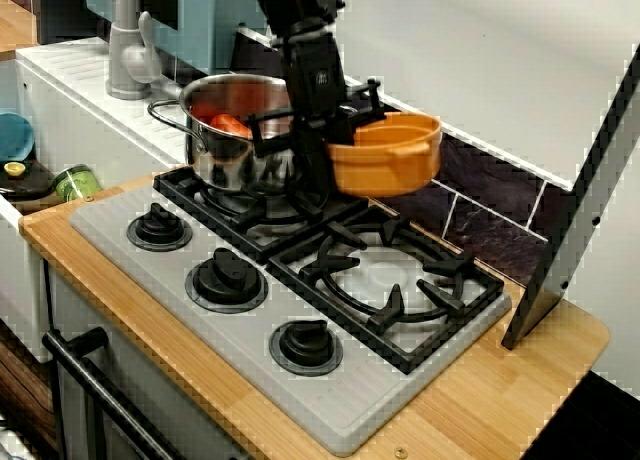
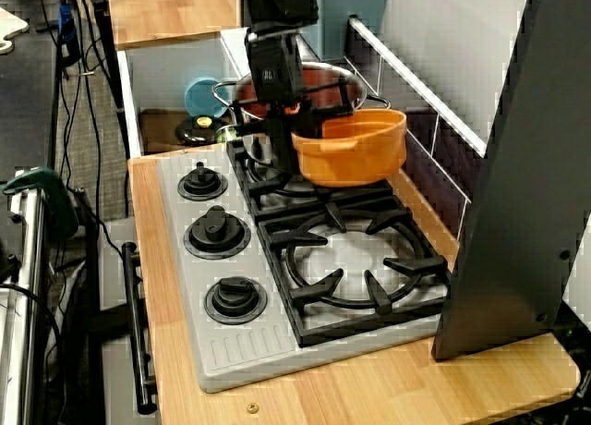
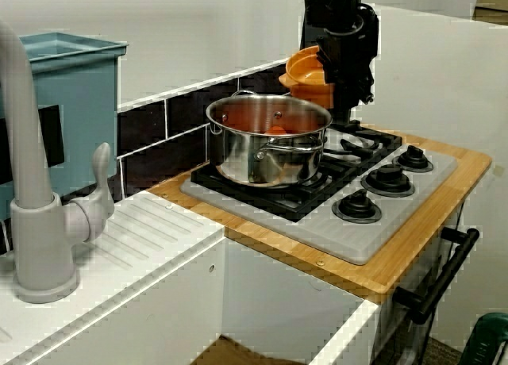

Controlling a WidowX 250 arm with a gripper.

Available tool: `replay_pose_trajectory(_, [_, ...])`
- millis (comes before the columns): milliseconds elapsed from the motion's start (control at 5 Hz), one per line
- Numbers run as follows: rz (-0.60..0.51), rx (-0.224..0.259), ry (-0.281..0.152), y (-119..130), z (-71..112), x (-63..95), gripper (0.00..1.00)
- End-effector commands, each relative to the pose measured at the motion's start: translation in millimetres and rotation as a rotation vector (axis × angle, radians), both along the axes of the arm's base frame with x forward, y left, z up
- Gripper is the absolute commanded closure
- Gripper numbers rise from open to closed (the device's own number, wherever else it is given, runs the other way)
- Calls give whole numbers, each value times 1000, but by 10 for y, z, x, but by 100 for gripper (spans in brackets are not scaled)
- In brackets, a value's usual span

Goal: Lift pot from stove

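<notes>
Orange pot (image 1: pixel 388 158): hung clear above the stove (image 1: pixel 300 310).
Gripper (image 1: pixel 318 140): clamped its rim.
Steel pot (image 1: pixel 232 130): sat on 1 rear burner.

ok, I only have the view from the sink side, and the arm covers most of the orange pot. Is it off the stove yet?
Observer: Yes. In the view from the front, the pot hangs in the air above the black grate of the stove.
Operator: Where's the grip?
Observer: The gripper is closed on the pot's rim, on the side facing the knobs.
Operator: Where over the stove?
Observer: In the high view from the knob side, it looks to be over the wall-side edge of the grates, about where the two meet.
</notes>
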State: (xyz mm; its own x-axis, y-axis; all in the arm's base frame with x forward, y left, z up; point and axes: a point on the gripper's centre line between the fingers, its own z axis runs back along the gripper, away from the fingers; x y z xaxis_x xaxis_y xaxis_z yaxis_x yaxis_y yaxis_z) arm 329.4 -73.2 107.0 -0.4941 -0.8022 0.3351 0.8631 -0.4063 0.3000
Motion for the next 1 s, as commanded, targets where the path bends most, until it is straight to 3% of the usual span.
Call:
replay_pose_trajectory(0, [-7,-46,-77,41,489,-7,100])
replay_pose_trajectory(200, [-13,-48,-87,66,535,-24,100])
replay_pose_trajectory(400, [-44,-77,-51,91,598,-26,100])
replay_pose_trajectory(800, [-50,-90,-51,82,666,-48,100])
